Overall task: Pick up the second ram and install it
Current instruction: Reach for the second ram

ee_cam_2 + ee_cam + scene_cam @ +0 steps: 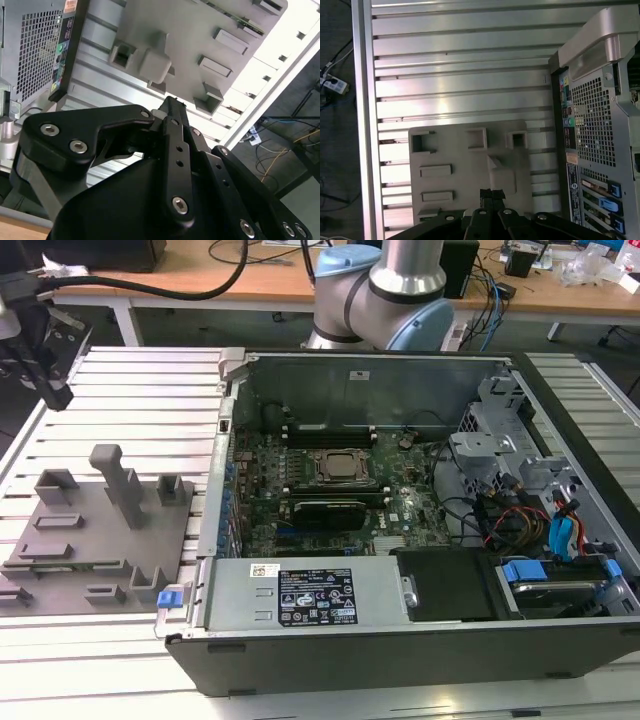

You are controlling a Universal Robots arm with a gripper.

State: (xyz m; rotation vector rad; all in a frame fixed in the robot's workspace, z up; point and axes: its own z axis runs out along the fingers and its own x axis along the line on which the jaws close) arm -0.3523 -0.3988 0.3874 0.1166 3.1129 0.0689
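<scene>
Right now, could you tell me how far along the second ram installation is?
Done: the case lies open with the motherboard exposed. In hand: nothing; the gripper hangs over the grey holder plate beside the case, fingertips together with no stick between them. Left: the ram is not yet picked up or seated, as far as this shows; whether a memory slot is already filled is too small to tell.

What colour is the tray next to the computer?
Grey. The tray shows best in the exterior view.
</scene>
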